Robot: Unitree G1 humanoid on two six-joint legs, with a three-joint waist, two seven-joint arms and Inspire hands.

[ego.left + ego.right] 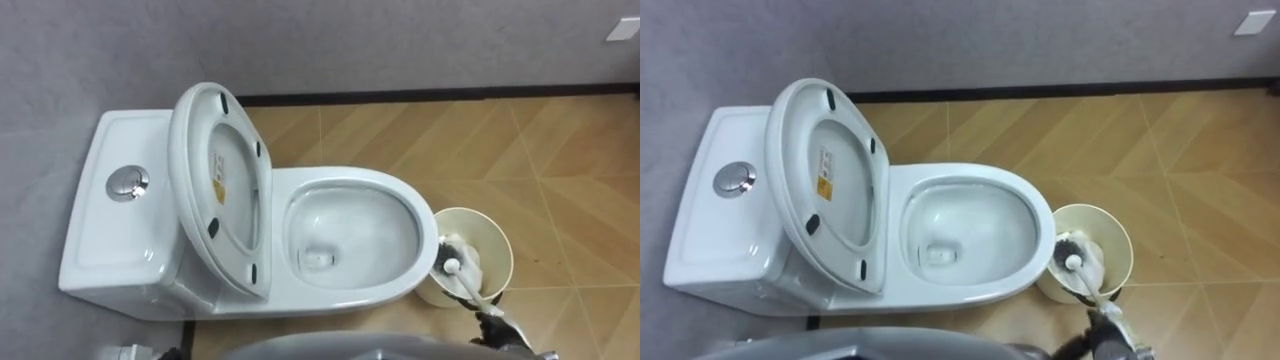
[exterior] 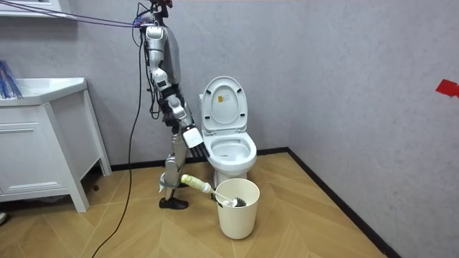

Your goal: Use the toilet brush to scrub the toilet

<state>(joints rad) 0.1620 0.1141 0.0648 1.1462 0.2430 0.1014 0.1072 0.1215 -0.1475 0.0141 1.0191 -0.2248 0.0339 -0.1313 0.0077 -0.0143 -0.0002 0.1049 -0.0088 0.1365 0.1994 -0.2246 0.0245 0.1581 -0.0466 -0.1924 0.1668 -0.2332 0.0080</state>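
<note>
cistern [image 1: 105, 230] and flush button [image 1: 128, 183] far left; the raised seat and lid [image 1: 220, 190] hide the bowl's [image 1: 355, 235] near end. just beside the bowl, a cream bucket [image 1: 478, 225] holds the toilet brush [image 1: 465, 282] head. the right hand [image 1: 492, 328], cut off by the bottom edge, is open above the brush handle.

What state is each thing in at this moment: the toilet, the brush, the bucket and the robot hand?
Toilet lid and seat: both raised, standing up against the tank.
Toilet bowl: uncovered, nothing in it.
Toilet brush: head down in the bucket, handle slanting out.
Bucket: upright on the floor by the bowl's front.
Right robot hand: open above the brush handle.
</note>
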